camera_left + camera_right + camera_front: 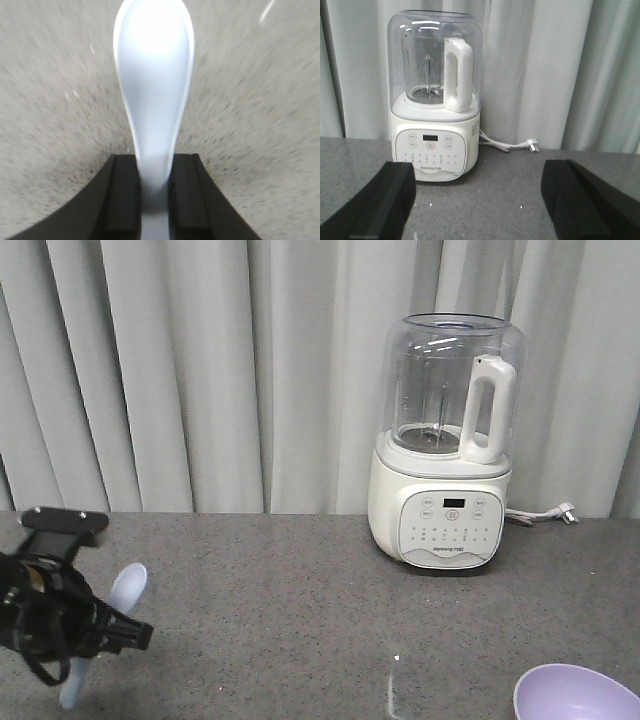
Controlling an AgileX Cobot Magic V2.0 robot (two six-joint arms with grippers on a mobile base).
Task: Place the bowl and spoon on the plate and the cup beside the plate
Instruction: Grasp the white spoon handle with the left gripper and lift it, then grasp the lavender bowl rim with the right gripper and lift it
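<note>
Progress looks early. The spoon [127, 589] is gripped but not yet delivered, and the bowl [578, 696] sits on the grey table [300, 620] at the near right corner of the front view, only its rim and part of its inside showing. No plate and no cup appear in any view, so nothing can be said about them, and none of the placements can be judged as done. By these pictures all three remain: bowl on plate, spoon on plate, cup beside it.

The left claw [118, 633] is closed on the spoon's handle; the wrist view shows the handle pinched between the two dark fingers [182, 192], with the scoop sticking out from between them. The right claw [480, 210] is spread wide and holds nothing, facing the white blender [435, 95] and its loose cord [512, 146] at the back of the table.

The spoon is at the far left of the table, well apart from the bowl. Its long axis runs crosswise to the left claw. In the front view it is steeply tilted: the scoop end is up, pointing away toward the curtain [200, 370], and the handle end hangs below the fingers. Whether that lower end touches the table cannot be told. The scoop's broad face is turned to the wrist camera.
</note>
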